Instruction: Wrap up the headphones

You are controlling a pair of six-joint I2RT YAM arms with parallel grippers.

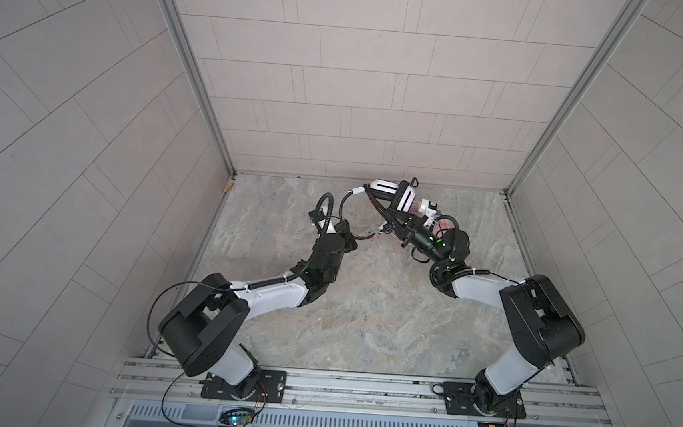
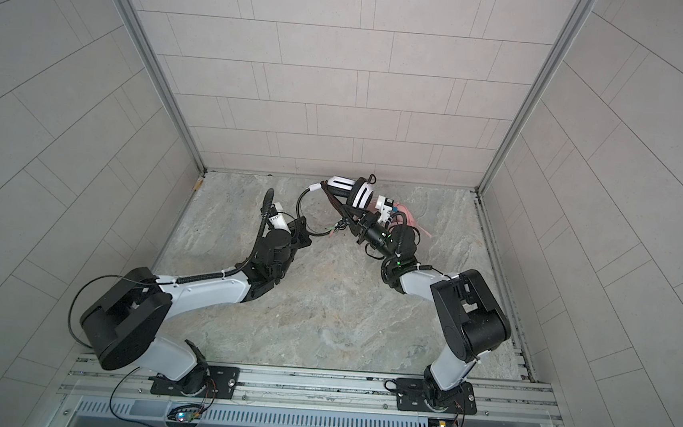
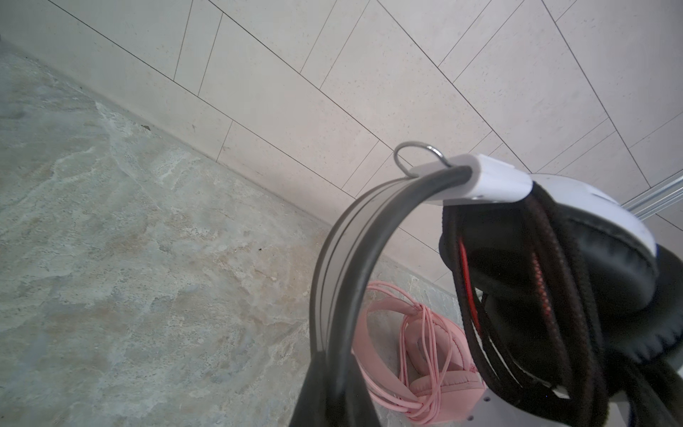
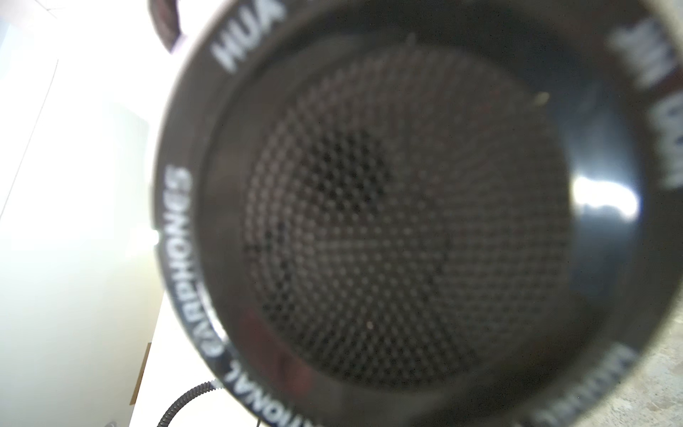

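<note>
A: Entry one, name and location?
B: Listed as white-and-black headset (image 1: 403, 196), held up off the surface (image 1: 365, 308), close to the tiled back wall (image 1: 340, 97), right of centre in both top views.

A: Held by?
B: By the left end effector (image 1: 353, 242), closed tight on the headband (image 3: 332, 277). Finger tips visible at the bottom edge of the left wrist view, the band curving away from the camera up to the white slider.

A: State of the right end effector (image 1: 393, 222)?
B: Closed, just beside the ear cup (image 4: 406, 222), with the cup's black mesh face filling the right wrist view, blurred. Anything pinched between the fingers: cannot tell.

A: Cord?
B: Noted as braided cable (image 3: 543, 281), black with red, several strands looped across the black ear pad. In a top view, plug ends (image 1: 375, 236) hanging between the two end effectors.

A: Entry two?
B: Listed as pink headset (image 3: 432, 369), lying on the surface near the back wall, partly hidden behind the right wrist in both top views. Its pink cable (image 3: 428, 332) wound in loops round the band. Apart from both end effectors.
</note>
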